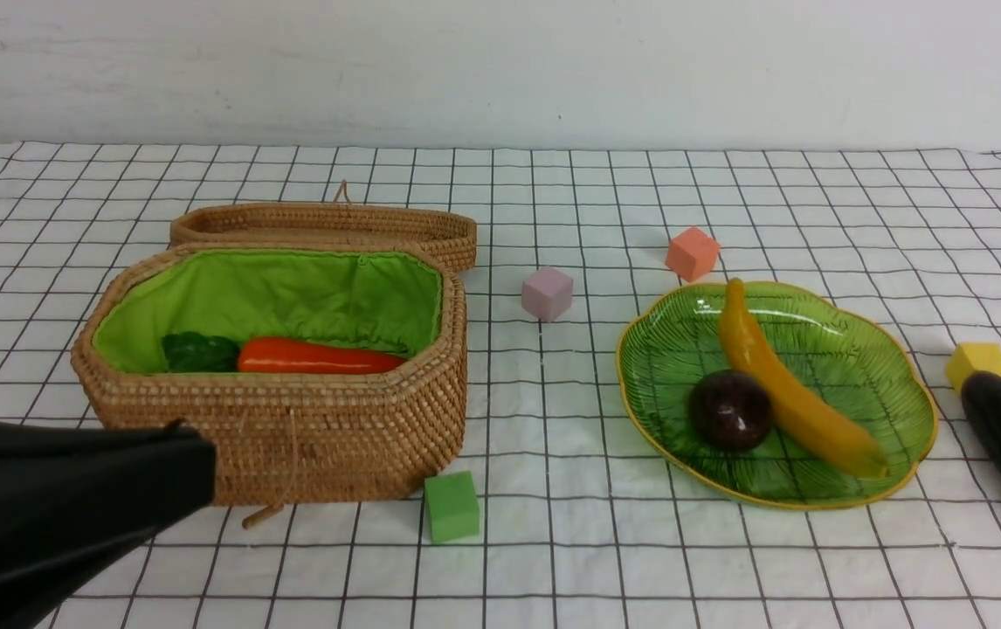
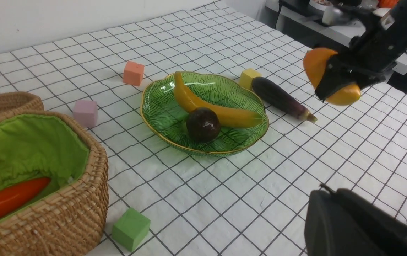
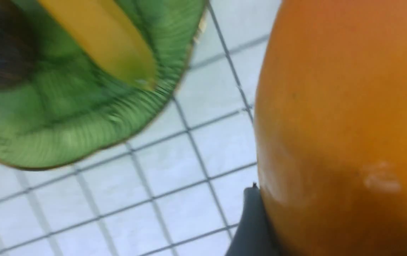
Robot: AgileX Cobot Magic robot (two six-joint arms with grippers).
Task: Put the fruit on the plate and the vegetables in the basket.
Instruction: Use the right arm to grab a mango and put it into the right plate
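The banana [image 1: 784, 384] and the maroon fruit [image 1: 729, 410] lie on the green plate [image 1: 889, 367]. My right gripper [image 2: 335, 80] is shut on the mango [image 2: 343, 94] and holds it in the air to the right of the plate, above the eggplant's stem end; the mango fills the right part of the right wrist view [image 3: 342, 117]. The eggplant [image 1: 994, 411] lies on the cloth right of the plate. The carrot [image 1: 317, 357] lies in the basket [image 1: 291, 437]. The gourd is out of view. My left gripper [image 1: 203, 467] is shut and empty, high in front of the basket's left side.
The basket's lid [image 1: 326, 225] lies open behind it. Foam cubes sit on the checked cloth: green [image 1: 452, 506] in front of the basket, purple [image 1: 547, 293] between basket and plate, orange [image 1: 692, 253] behind the plate, yellow [image 1: 978, 362] by the eggplant.
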